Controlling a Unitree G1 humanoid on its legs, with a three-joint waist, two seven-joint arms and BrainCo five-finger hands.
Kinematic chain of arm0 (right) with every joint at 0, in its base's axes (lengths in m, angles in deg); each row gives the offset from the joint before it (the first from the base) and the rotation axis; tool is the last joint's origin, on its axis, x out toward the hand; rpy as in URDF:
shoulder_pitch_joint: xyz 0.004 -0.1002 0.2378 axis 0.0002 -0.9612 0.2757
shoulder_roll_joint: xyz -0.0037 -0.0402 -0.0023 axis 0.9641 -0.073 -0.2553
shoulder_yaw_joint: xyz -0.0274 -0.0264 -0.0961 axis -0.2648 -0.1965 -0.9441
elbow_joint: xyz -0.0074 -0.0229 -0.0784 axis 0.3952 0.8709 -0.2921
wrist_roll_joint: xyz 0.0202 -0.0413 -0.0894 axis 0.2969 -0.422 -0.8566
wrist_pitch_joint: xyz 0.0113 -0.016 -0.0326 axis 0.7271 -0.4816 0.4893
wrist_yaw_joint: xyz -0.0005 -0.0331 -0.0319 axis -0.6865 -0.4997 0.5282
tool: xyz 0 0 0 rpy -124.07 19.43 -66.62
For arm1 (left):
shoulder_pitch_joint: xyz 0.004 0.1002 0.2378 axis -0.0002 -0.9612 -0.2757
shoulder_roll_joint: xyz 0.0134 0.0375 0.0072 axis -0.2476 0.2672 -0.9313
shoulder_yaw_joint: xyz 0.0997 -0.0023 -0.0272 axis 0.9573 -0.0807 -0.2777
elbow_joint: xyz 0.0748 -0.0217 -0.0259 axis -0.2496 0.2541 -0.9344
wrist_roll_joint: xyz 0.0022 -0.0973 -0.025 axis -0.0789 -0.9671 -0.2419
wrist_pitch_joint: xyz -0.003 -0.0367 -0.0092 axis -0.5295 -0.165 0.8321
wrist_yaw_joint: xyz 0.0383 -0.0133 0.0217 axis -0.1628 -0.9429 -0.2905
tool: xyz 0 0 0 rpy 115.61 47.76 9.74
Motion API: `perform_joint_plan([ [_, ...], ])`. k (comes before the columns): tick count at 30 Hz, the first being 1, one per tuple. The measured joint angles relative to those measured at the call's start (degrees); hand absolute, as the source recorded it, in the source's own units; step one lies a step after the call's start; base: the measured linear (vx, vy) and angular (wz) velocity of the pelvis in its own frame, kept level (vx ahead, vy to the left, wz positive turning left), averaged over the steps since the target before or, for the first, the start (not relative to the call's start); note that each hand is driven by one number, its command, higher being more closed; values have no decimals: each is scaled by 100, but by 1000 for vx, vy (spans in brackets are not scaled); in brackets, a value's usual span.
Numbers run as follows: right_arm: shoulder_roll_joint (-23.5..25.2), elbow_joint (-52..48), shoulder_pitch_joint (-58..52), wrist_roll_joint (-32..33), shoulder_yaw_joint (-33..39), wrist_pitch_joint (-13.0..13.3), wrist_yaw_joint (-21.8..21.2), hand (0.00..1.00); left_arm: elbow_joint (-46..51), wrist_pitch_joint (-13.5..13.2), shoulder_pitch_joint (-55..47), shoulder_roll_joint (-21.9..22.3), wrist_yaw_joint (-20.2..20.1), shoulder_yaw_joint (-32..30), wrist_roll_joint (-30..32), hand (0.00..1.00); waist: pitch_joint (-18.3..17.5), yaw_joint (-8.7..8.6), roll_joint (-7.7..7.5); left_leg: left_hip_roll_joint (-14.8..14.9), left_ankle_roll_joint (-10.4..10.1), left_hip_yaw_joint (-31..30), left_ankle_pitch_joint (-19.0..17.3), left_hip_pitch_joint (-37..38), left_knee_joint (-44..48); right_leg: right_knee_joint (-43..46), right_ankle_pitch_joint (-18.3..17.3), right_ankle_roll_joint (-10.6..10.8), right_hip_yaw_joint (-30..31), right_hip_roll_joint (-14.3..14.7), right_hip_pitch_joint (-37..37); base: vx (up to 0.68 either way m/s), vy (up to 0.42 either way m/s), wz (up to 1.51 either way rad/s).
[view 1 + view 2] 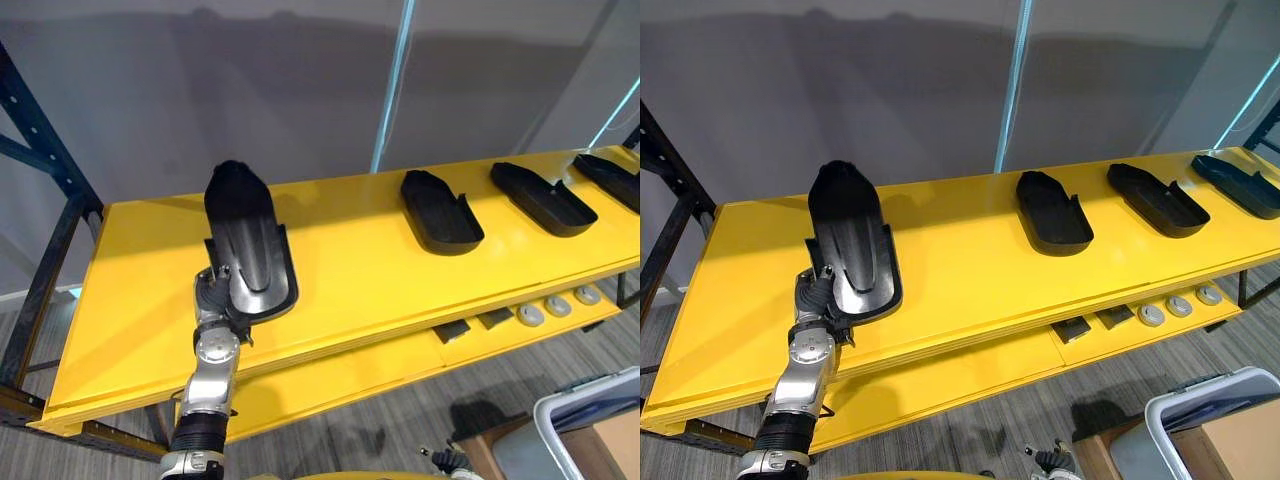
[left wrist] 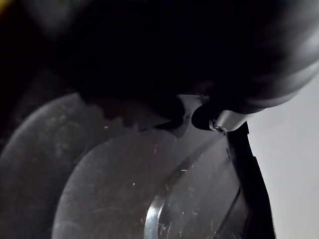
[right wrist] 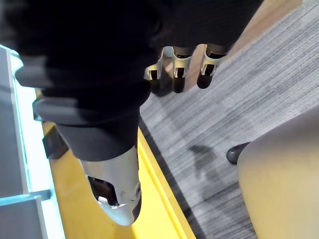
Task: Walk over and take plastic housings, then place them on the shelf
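Grey wall (image 1: 300, 80) is seen behind a yellow shelf (image 1: 380, 290). Three laid housings (image 1: 441, 213) are set out hollow side up in a row along its right half, well apart from one another, so that much of the task is judged done. A fourth, the held housing (image 1: 245, 240), is held over the shelf's left half and is not yet set down; its far end looks raised clear of the board; lowering and release are judged to be left.

The left hand (image 1: 213, 290) is found at this housing's near end; in the left wrist view one dark-tipped finger (image 2: 225, 120) is pressed onto its inner face, the others are hidden beneath, and a pinch on the near edge is judged. The right hand (image 3: 179, 69) hangs over the carpeted floor (image 3: 249, 109); its fingers are relaxed and nothing is held.
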Motion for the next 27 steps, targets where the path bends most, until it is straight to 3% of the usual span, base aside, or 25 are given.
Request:
perform_joint_plan([
  [10, -2, 3, 4, -68, -1, -1, 4, 0, -23, -2, 0, 13, 231, -152, -9, 0, -13, 1, 8, -96, -17, 44, 255, 165, -411, -148, 116, -27, -13, -21, 8, -4, -3, 0],
  [27, 29, 187, 66, -84, 166, 36, 9, 0, 736, -20, 1, 287, 546, -270, 228, 0, -20, 3, -24, -70, 18, 24, 215, 40, -338, -148, 96, 3, 75, -1, 7, -9, -1, 1],
])
